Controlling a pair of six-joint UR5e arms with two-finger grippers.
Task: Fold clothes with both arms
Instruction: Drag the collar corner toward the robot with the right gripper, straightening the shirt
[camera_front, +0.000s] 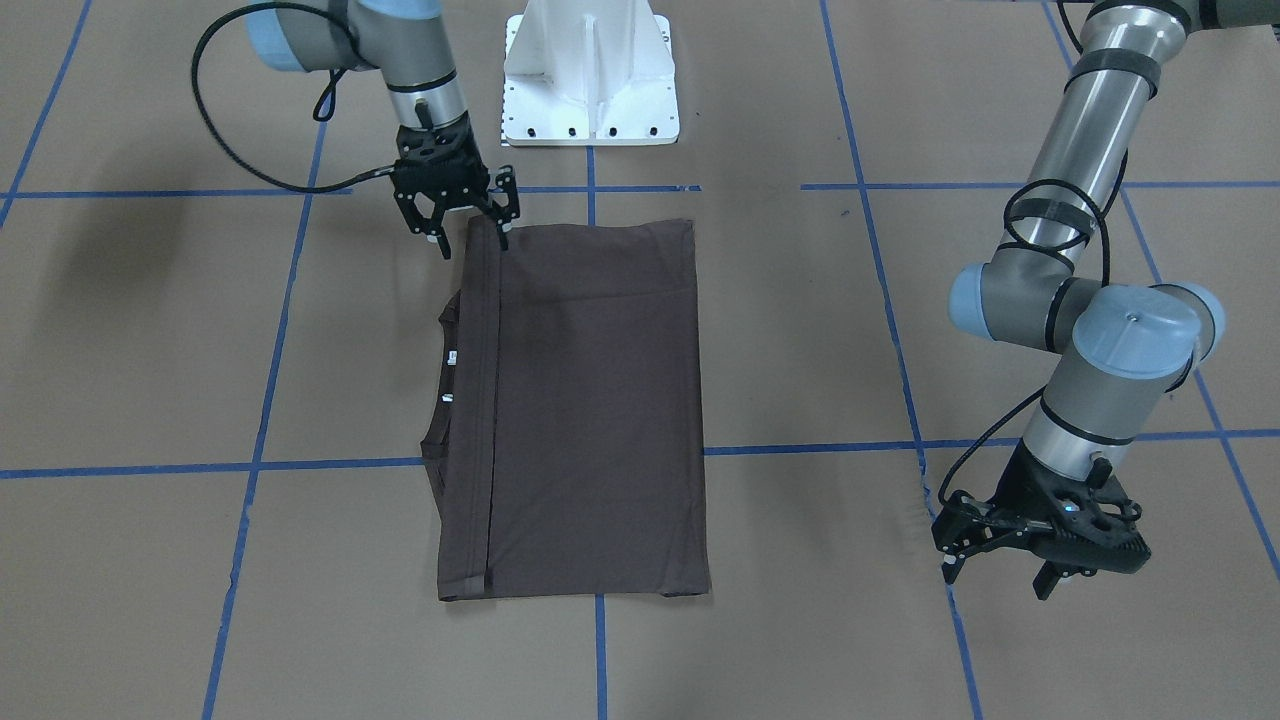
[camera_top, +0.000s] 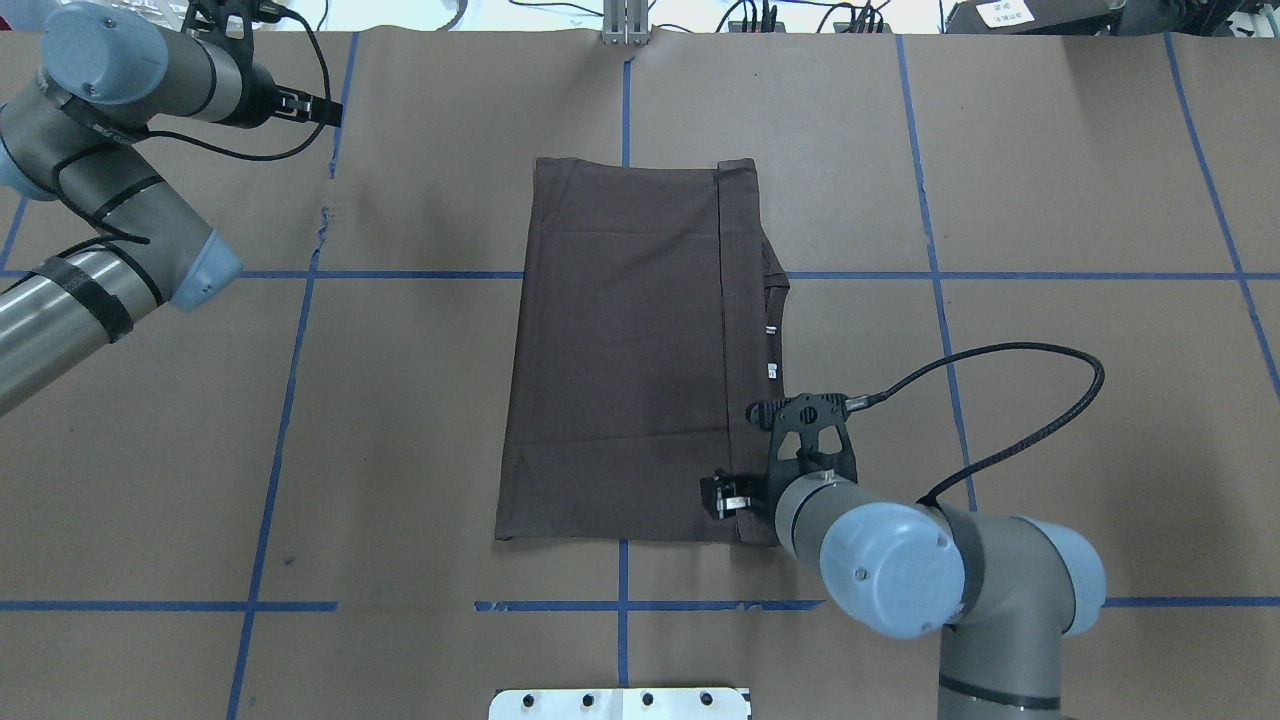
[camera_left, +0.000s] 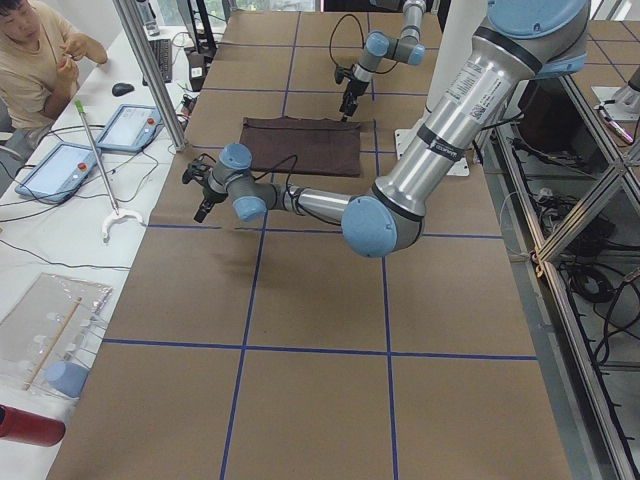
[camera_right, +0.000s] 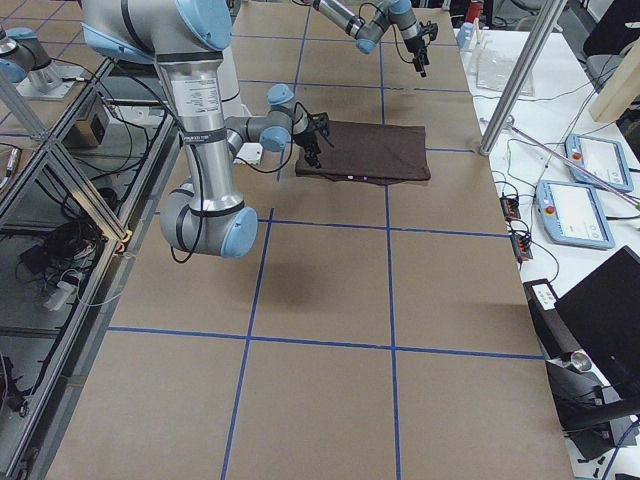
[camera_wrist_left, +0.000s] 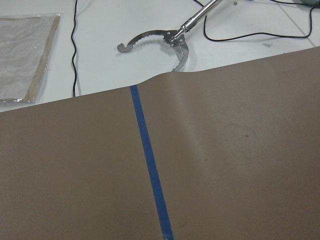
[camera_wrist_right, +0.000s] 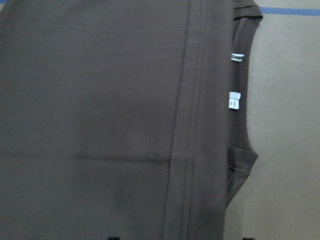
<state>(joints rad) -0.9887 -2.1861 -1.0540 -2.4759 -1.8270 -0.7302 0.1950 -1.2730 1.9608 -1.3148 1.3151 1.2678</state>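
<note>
"Brown-papered table (camera_front: 150, 350), blue tape grid, with the T-shirt (camera_front: 590, 400) folded flat mid-table. What now?"

"Right gripper (camera_front: 472, 235), fingers spread, stands at the hem corner nearest the robot. Left gripper (camera_front: 998, 580), also spread, hangs well apart over bare paper. I'd bring it to the far hem corner, then pinch both evenly."

T-shirt (camera_front: 590, 400): one. Pale labels on it: two, upper label (camera_wrist_right: 237, 56), lower label (camera_wrist_right: 234, 99).
Arms: two, left arm (camera_front: 1090, 180), right arm (camera_front: 400, 50).
Grippers: two, left gripper (camera_front: 997, 582), right gripper (camera_front: 472, 243); two fingers (camera_front: 502, 225) each.
White pedestal (camera_front: 590, 80): one.
Person (camera_left: 35, 60): one.
Surface (camera_front: 800, 600): one.
</note>
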